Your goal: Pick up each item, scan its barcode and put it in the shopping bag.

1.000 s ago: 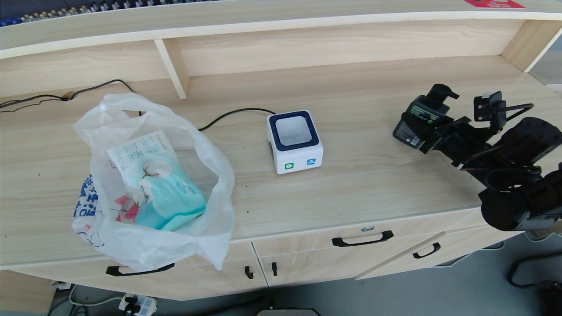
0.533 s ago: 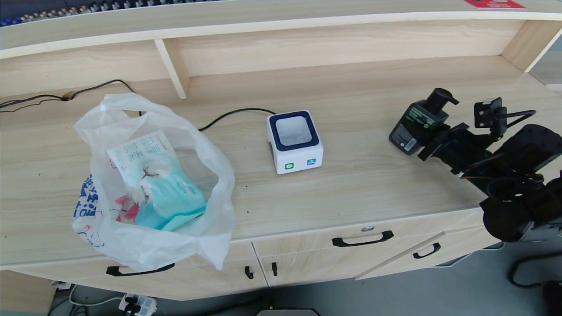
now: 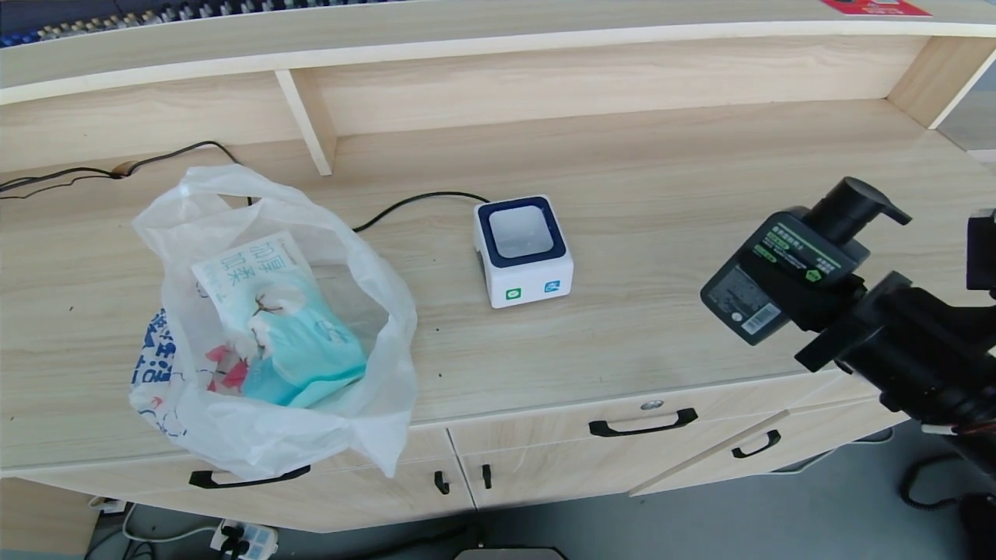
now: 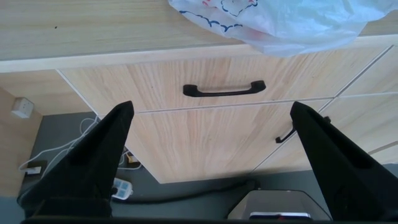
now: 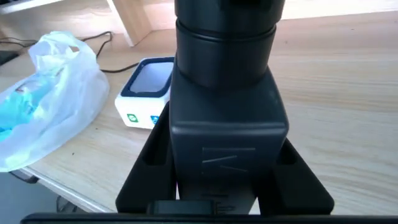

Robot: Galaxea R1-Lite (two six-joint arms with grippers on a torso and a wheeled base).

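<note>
My left end effector [image 4: 211,106] hangs with fingers apart just out past the front edge of the light wooden bench [image 4: 93,31]. My right end effector [image 3: 825,311] is clamped on the black rigid plastic pump bottle [image 3: 786,268], held up near the right front corner. I judge the bottle stiff, smooth and fairly heavy, best gripped round the body, never the pump. The floppy translucent white plastic shopping bag [image 3: 389,404] slumps at the left front edge, with the white cube scanner [image 3: 523,249] mid-bench beyond.

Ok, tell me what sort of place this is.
Probably a shop checkout counter, perhaps a mock-up: a white cube-shaped barcode scanner sits on the pale wooden counter near a translucent plastic shopping bag.
</note>
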